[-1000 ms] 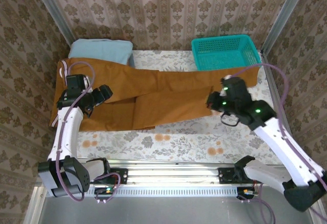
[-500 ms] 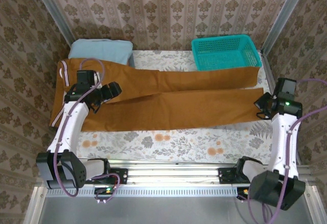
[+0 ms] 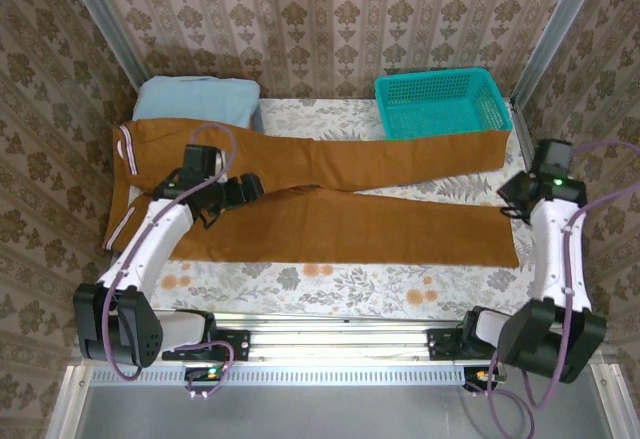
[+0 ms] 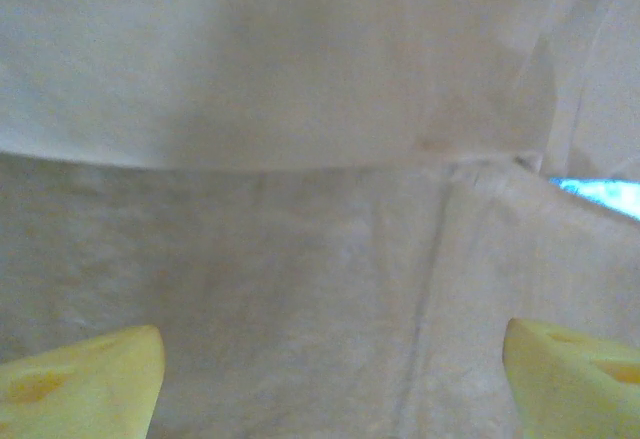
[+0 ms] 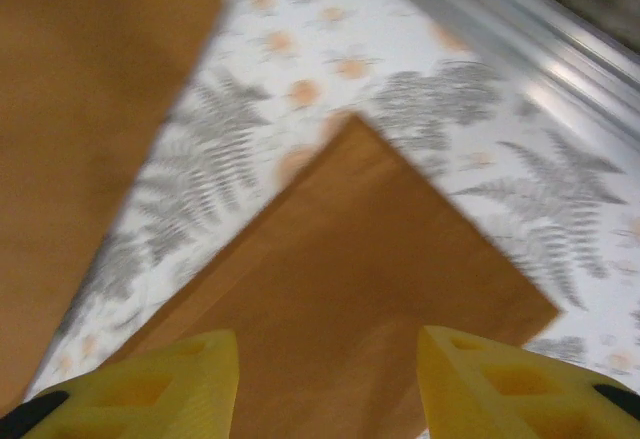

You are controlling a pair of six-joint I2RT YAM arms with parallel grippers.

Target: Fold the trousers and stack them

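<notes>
On the floral worktop (image 3: 340, 281) the rust-brown trousers (image 3: 380, 224) were laid flat and nearly full width, waistband at the left edge and both legs stretched rightward, slightly parted. Spreading could be judged done, while no fold had been made and the stacking was yet to be done. The left tool (image 4: 330, 369) was held spread over the cloth near the seat, and the right tool (image 5: 325, 379) was likewise spread, nothing pinched, just above the near leg's hem.

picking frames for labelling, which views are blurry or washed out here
Top external: sharp, evenly lit, the trousers plainly rust-brown. Left wrist: soft and washed out, their cloth looks pale grey. Right wrist: blurred, trousers and floral tablecloth smeared.
</notes>
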